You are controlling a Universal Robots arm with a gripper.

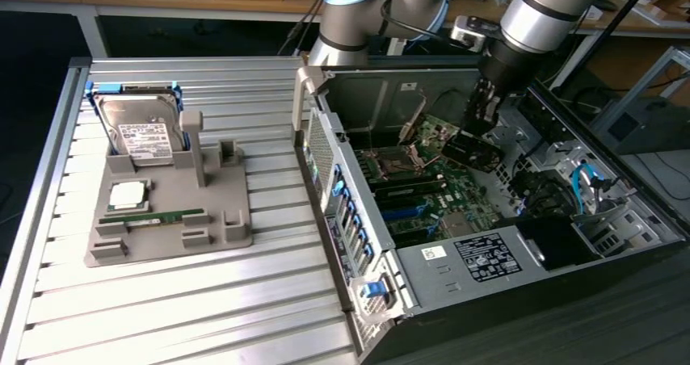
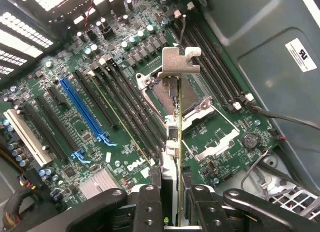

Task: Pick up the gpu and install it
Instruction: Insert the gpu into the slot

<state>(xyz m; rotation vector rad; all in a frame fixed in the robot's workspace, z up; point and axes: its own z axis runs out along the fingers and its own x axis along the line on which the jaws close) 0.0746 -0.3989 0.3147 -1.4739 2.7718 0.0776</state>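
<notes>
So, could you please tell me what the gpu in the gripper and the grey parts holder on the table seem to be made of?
The gpu, held in the gripper above the motherboard, looks like thin circuit board seen edge-on; its bracket is probably bare metal, pale, satin and bent. The parts holder looks like matte grey plastic, possibly printed, with blocky moulded slots.

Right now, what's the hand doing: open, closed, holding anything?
Hand: closed on the gpu, held edge-on above the motherboard inside the open case.
</notes>
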